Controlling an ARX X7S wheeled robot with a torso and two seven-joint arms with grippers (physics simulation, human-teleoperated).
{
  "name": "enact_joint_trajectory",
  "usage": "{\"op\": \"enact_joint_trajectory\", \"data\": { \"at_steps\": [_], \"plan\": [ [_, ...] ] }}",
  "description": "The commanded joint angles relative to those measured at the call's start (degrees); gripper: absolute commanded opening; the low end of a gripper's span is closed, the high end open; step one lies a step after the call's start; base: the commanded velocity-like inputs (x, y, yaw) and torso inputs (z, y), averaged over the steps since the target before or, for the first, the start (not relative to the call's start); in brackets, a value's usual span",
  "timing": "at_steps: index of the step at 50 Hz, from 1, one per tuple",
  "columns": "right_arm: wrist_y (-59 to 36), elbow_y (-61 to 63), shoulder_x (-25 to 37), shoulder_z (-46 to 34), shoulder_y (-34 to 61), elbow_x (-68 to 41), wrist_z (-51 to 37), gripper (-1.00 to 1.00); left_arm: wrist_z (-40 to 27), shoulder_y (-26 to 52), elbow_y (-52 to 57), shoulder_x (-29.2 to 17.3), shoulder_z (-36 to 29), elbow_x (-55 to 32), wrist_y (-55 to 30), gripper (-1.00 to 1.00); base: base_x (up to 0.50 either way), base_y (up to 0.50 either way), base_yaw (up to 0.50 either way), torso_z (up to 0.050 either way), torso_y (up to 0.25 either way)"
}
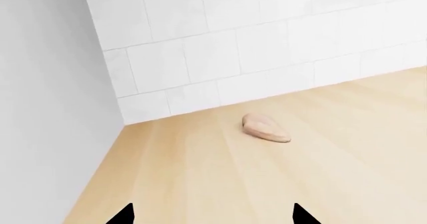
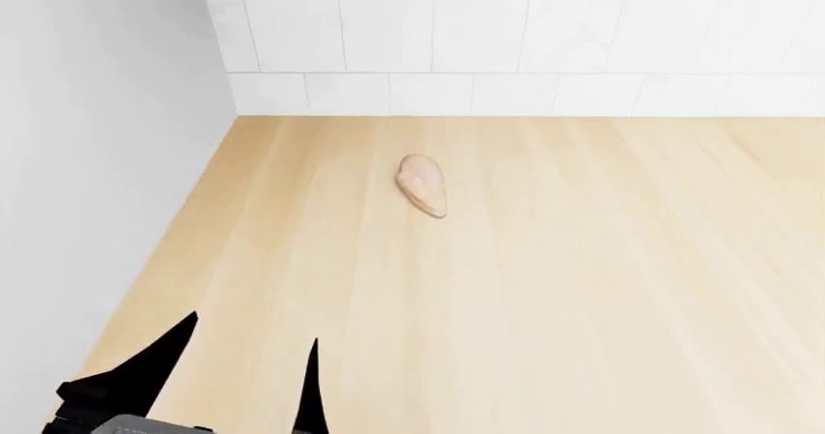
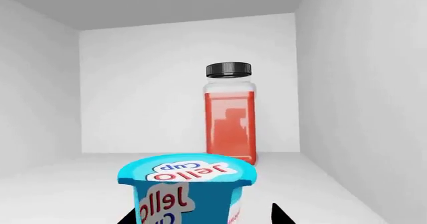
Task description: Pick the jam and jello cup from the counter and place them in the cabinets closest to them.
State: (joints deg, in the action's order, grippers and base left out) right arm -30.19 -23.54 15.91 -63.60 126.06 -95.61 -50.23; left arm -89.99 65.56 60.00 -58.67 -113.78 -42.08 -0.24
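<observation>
The jello cup (image 3: pixel 188 189), blue with a blue lid and red lettering, stands inside a white cabinet (image 3: pixel 333 109) in the right wrist view. My right gripper (image 3: pixel 205 216) is open around it, with a gap showing between one fingertip (image 3: pixel 281 215) and the cup's side. The cup's base is cut off by the frame edge. My left gripper (image 2: pixel 245 357) (image 1: pixel 213 215) hangs open and empty over the wooden counter (image 2: pixel 581 289), near its left wall. The jam is out of view.
A clear bottle (image 3: pixel 229 115) of red liquid with a black cap stands behind the cup, near the cabinet's back wall. A pale beige lump of food (image 2: pixel 423 185) (image 1: pixel 265 127) lies on the counter. White tiled wall (image 2: pixel 516 38) runs behind.
</observation>
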Motion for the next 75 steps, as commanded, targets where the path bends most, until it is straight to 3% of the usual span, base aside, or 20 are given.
{"op": "enact_joint_trajectory", "data": {
  "at_steps": [1, 33, 49, 58, 75],
  "plan": [
    [-3.9, 3.26, 1.69, -2.63, -3.8, -7.09, -6.28, 1.0, 0.0, 0.9, 0.0, -0.03, -0.8, 0.48, 0.45, 1.0, 0.0, 0.0, 0.0, 0.0, 0.0],
    [-5.45, 13.59, 4.37, 1.22, -2.74, -14.63, -17.85, 1.0, 0.0, -0.75, 0.0, -2.73, -5.45, 9.25, 3.5, 1.0, 0.0, 0.0, 0.0, 0.0, 0.0],
    [-5.95, 18.09, 5.31, 2.92, -2.15, -18.07, -21.6, 1.0, 0.0, -0.83, 0.0, -2.39, -5.17, 9.59, 3.31, 1.0, 0.0, 0.0, 0.0, 0.0, 0.0],
    [-4.06, 27.39, 7.81, 5.93, -1.52, -23.39, -30.52, 1.0, 0.0, 0.4, 0.0, -3.1, -7.64, 11.07, 4.29, 1.0, 0.0, 0.0, 0.0, 0.0, 0.0],
    [-0.78, 39.57, 12.1, 7.49, -4.26, -28.36, -37.66, 1.0, 0.0, -0.08, 0.0, -4.58, -10.58, 14.99, 5.22, 1.0, 0.0, 0.0, 0.0, 0.0, 0.0]
  ]
}}
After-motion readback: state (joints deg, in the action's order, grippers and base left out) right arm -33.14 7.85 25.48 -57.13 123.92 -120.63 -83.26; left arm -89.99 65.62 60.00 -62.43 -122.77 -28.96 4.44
